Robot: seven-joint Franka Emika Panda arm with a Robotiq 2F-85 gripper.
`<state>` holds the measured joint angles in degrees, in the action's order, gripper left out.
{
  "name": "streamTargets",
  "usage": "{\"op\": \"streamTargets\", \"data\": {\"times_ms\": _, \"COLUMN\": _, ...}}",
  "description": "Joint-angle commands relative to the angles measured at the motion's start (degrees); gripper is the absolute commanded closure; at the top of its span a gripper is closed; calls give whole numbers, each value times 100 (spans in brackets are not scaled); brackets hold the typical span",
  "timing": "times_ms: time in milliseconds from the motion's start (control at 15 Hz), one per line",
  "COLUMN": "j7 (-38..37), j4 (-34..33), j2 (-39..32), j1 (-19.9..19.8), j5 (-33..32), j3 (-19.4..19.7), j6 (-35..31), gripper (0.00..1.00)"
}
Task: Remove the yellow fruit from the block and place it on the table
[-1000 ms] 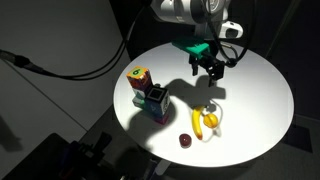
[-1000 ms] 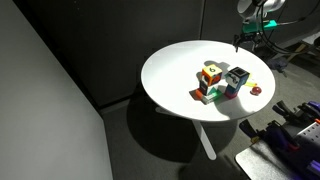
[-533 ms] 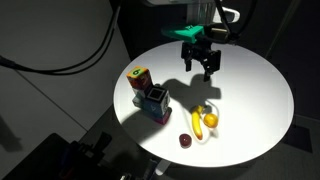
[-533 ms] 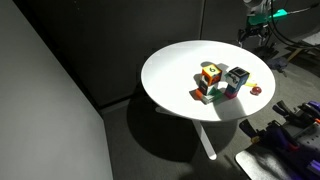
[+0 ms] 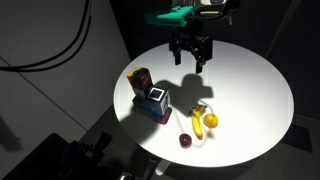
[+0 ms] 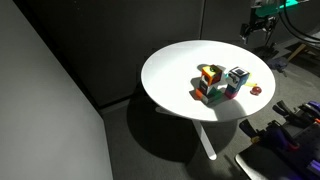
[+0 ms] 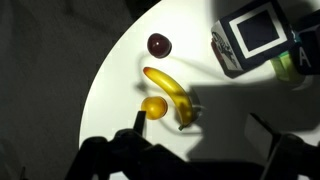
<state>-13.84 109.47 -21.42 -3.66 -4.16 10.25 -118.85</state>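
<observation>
The yellow fruit (image 5: 211, 121) (image 7: 153, 107) lies on the white table (image 5: 250, 90) (image 7: 120, 70), close to the banana (image 5: 198, 122) (image 7: 170, 93). The dark reddish-brown block (image 5: 140, 79) (image 6: 210, 76) stands at the table's left with nothing on its yellow-and-green top; the wrist view shows only its edge (image 7: 308, 60). My gripper (image 5: 191, 55) (image 7: 205, 140) hangs open and empty high above the table's far side, well away from the fruit. In an exterior view it is near the top right (image 6: 258, 25).
A dark block with a white-framed face (image 5: 155, 101) (image 7: 260, 35) stands next to the reddish-brown block. A tiny dark red fruit (image 5: 185, 141) (image 7: 158, 45) lies near the table's front edge. Dark surroundings and robot hardware lie beyond the table (image 6: 170, 70).
My gripper has risen and moved back and to the left over the table, away from the fruits. It stays open and empty. Nothing on the table has moved.
</observation>
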Motion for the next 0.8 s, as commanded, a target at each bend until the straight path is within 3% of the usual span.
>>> {"op": "streamTargets", "data": {"times_ms": 0, "j7": 268, "j4": 592, "j2": 665, "j1": 3, "j5": -229, "j3": -107, "j6": -20, "gripper": 0}}
{"op": "streamTargets", "data": {"times_ms": 733, "j7": 944, "j4": 1591, "j2": 1955, "j1": -62, "j5": -117, "j3": -345, "j6": -218, "gripper": 0}}
